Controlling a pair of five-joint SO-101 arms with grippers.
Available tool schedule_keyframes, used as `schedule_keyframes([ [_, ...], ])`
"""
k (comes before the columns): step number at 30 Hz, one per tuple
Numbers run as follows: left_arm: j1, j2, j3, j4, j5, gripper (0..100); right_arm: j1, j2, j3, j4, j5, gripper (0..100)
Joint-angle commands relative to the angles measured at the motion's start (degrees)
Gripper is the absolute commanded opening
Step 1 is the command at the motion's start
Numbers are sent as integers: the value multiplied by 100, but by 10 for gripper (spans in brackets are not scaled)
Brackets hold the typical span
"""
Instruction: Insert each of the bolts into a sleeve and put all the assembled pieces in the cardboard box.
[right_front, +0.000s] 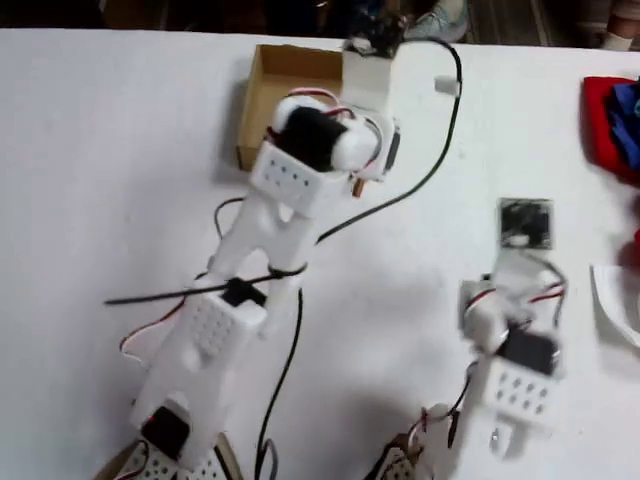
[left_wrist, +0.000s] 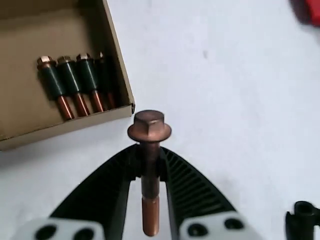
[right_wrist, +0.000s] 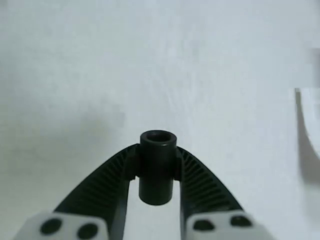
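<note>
Bolts in sleeves (left_wrist: 75, 82) lie in a row inside the cardboard box (left_wrist: 119, 75) — I count four. In the high view the box sits in the upper middle of the frame. My left arm (right_front: 250, 250) has its wrist over the box's right side.

The left claw (left_wrist: 149, 156) is squeezed tight on one more copper bolt (left_wrist: 149, 127). This one is bare. Its head sticks out past the fingertips, just beside the box corner, with the white desk (left_wrist: 225, 75) behind it.

My right arm (right_front: 510, 370) sits in the lower right of the high view. The right claw (right_wrist: 156, 150) is closed around a black sleeve (right_wrist: 157, 175) — its hole points away from the claw.
</note>
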Motion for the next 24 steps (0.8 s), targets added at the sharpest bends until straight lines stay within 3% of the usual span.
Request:
schedule_keyframes([
  [1, -44, -976, -268, 114, -44, 23, -673, -1631, 730, -444, -202, 21],
  [7, -18, -1960, 382, 123, 9, 23, -1314, -3231, 1459, -549, -703, 21],
  [16, 334, -5389, 4470, -79, 545, 24, -1464, -3609, 1749, -743, -721, 21],
  [20, 290, -6549, 6404, -1943, 123, 24, -1833, -3582, 2136, -1780, -721, 21],
  [24, 158, -7042, 8426, -4202, 360, 24, -2457, -3600, 2321, -2413, -730, 21],
])
